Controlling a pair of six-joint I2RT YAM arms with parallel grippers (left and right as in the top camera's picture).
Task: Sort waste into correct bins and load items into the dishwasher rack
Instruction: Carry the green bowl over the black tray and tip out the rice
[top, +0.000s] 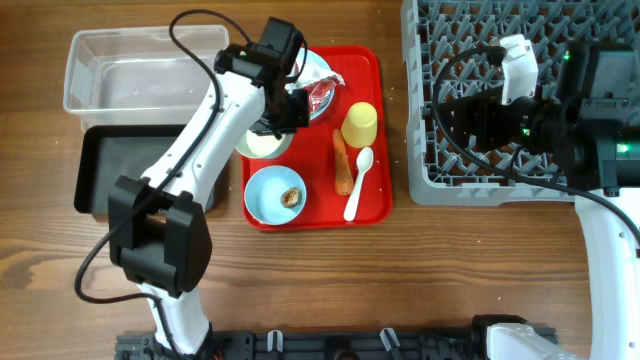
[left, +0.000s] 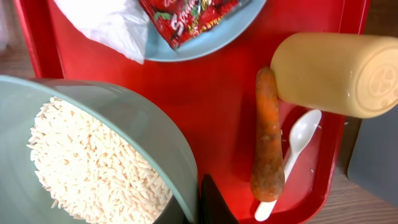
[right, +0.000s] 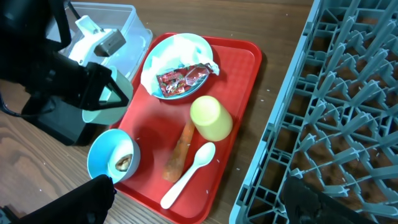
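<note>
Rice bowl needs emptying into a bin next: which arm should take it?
Left. The left gripper holds the pale green bowl of rice, and the clear tub and black tray lie on its side. The right gripper hangs open over the dishwasher rack, beyond the red tray.

I count two bowls from my screens: a pale green bowl (left: 143, 134) and a light blue bowl (top: 265, 203). One plate (left: 217, 36), one yellow cup (top: 360, 124), one spoon (top: 358, 185), one carrot (top: 343, 163), one snack wrapper (right: 183, 78), one brown lump (top: 291, 197). One napkin (left: 112, 22), as far as I can tell. Two bins: a clear tub (top: 80, 70) and a black tray (top: 110, 170). One red tray (top: 370, 70), one rack (top: 470, 30).
</note>
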